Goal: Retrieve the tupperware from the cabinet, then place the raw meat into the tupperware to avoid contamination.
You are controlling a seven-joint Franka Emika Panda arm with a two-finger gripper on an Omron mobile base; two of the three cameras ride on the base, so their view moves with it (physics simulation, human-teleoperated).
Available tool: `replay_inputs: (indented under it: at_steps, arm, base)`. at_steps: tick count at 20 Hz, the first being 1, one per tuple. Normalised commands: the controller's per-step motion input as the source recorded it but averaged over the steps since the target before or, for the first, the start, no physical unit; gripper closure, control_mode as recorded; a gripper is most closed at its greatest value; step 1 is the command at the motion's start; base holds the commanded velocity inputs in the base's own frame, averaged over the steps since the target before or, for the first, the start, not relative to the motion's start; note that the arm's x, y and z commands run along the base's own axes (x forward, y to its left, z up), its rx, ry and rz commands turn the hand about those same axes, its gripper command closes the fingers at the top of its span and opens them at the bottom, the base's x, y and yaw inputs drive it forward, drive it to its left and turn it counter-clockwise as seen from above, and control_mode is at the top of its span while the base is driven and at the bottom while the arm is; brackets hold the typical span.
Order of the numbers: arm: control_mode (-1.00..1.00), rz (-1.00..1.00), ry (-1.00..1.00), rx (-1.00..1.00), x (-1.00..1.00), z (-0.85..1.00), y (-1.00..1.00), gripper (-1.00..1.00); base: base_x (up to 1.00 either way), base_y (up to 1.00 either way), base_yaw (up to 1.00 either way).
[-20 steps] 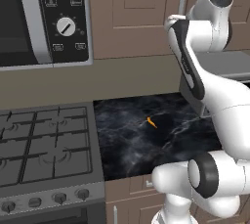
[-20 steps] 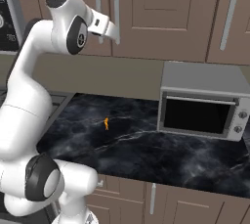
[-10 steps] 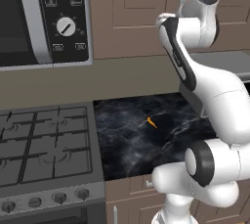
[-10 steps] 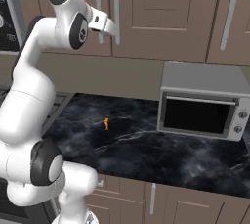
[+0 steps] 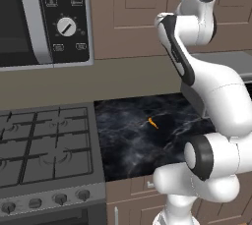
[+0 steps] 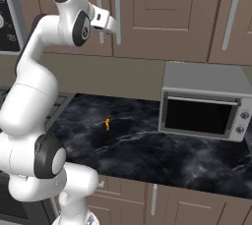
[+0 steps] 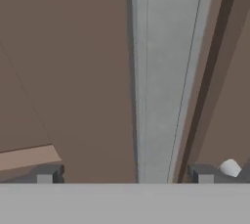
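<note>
Dark marbled stone forms the countertop, which runs between a black gas hob with four burner grates on the left and one large grey boxy toaster oven on the right. At the far left of the left base view, one built-in microwave panel with a single white dial sits above the hob. One tiny orange sliver of raw meat lies alone on the open stone, well apart from the toaster oven. Above, the brown wooden wall cabinet shows three closed panelled doors in the right base view, carrying three long silver bar handles. The white arm's two-finger gripper is raised just at the left pair of handles. In the hand view, one silver bar handle runs between the two dark fingertips, which stand spread wide, clasping nothing.
</note>
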Motion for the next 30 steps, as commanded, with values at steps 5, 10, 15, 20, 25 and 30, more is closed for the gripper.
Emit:
replay_inputs:
  at_steps: [5,10,15,20,25,30]
  arm:
    - [-1.0,0.02,0.0,-0.02,0.18,-0.19,-0.17,-1.0]
    - [-1.0,0.02,-0.01,0.0,0.14,-0.17,-0.22,-1.0]
    - [-1.0,0.0,-0.01,0.0,0.03,-0.21,-0.36,-1.0]
    - [-1.0,0.0,-0.03,0.0,0.12,-0.22,-0.31,-1.0]
    - [-1.0,0.02,-0.05,0.0,0.25,-0.16,-0.06,-1.0]
    - [-1.0,0.03,-0.05,0.0,0.27,-0.1,0.17,1.0]
  base:
    - [0.0,0.0,0.0]
    - [0.0,0.0,0.0]
    - [0.0,0.0,0.0]
    - [0.0,0.0,0.0]
    - [0.0,0.0,0.0]
    - [0.0,0.0,0.0]
